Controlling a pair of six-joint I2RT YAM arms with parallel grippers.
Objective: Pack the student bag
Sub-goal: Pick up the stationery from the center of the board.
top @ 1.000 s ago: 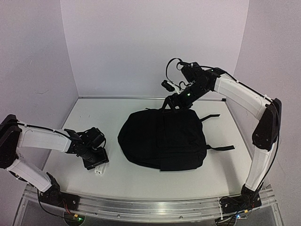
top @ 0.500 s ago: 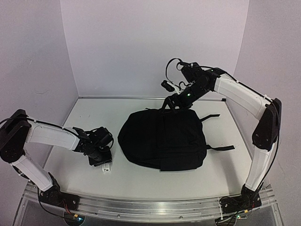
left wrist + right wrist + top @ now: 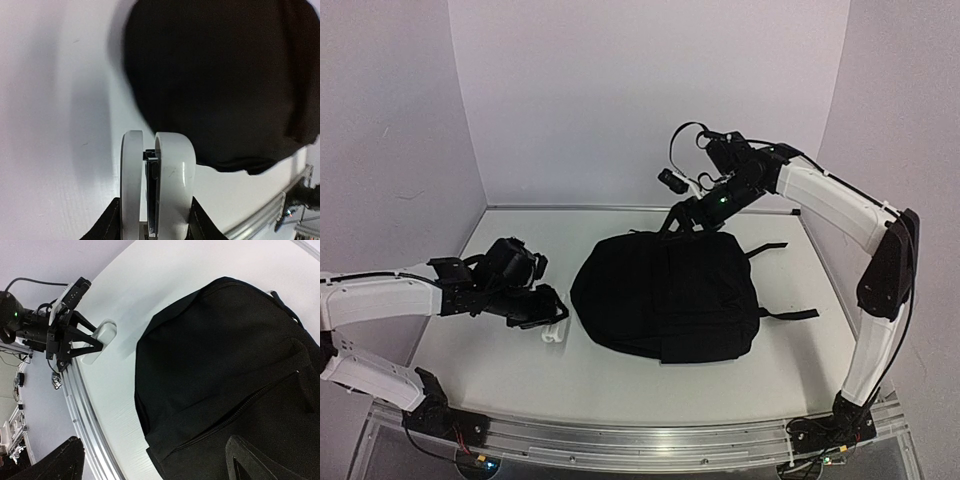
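White table [image 3: 620, 370], black student bag [image 3: 665, 295]

top external: fixed, above and behind my bases, tilted down and forward. it takes in the whole tabletop [image 3: 620, 370], both arms and the back wall, from far off.

left wrist: low and close over the tabletop, looking along my left claw [image 3: 149, 144] at the student bag's [image 3: 225, 75] rounded edge. a small white object [image 3: 172, 170] and the thin dark strip [image 3: 151, 195] down its middle sit at frame bottom.

right wrist: raised over the bag's far end, looking back toward the near rail [image 3: 87, 405], with my right claw [image 3: 157, 462] at the bottom edge.

shared: the bag in all three. top external and right wrist both catch the left claw.
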